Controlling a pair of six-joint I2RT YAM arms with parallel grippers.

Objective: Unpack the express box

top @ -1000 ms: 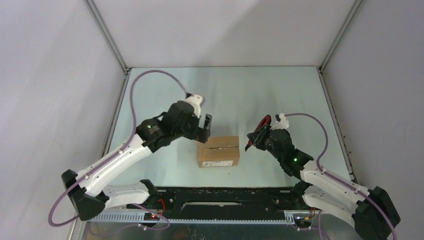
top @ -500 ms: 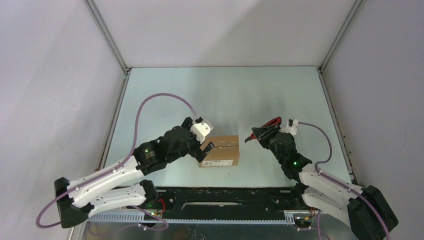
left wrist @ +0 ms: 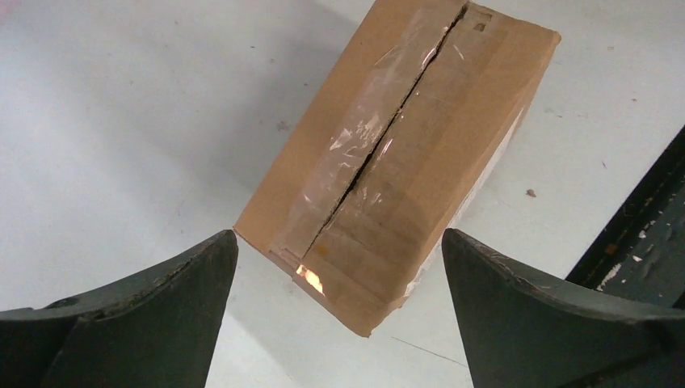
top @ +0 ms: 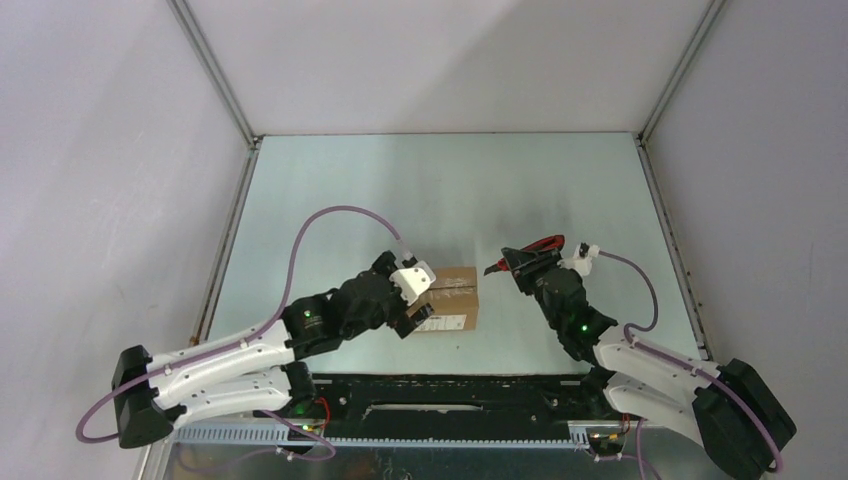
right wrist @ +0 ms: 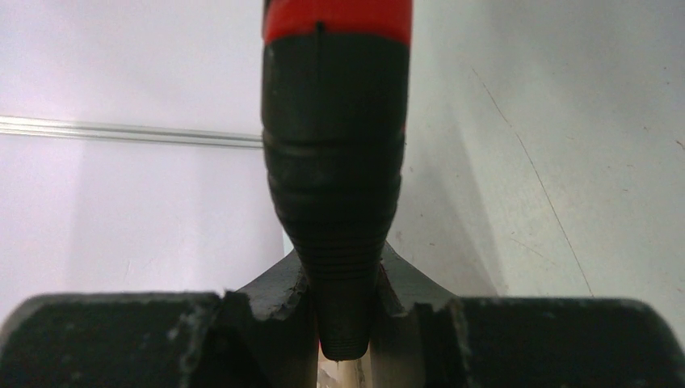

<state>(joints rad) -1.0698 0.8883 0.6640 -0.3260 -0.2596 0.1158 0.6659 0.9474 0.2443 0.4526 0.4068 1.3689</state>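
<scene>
The express box [top: 455,290] is a small brown carton lying flat mid-table, a white label on its near side. In the left wrist view the express box [left wrist: 420,137] shows clear tape slit along its top seam, flaps still down. My left gripper [top: 420,305] hovers at the box's left end, open wide; in its own view the left gripper [left wrist: 339,238] has the box's near corner between its fingers [left wrist: 161,315] without touching. To the right of the box, my right gripper [top: 535,275] is shut on a red-and-black utility knife [right wrist: 335,162], held clear of the carton.
Metal rails [top: 228,230] edge the pale table on the left and right, with white walls behind. The black mounting bar [top: 450,395] of the arm bases runs along the near edge, close to the box.
My left arm has swung down and nearer, bringing its open gripper from beside the box's far left corner over its left end. The right arm has turned its gripper with the knife.
</scene>
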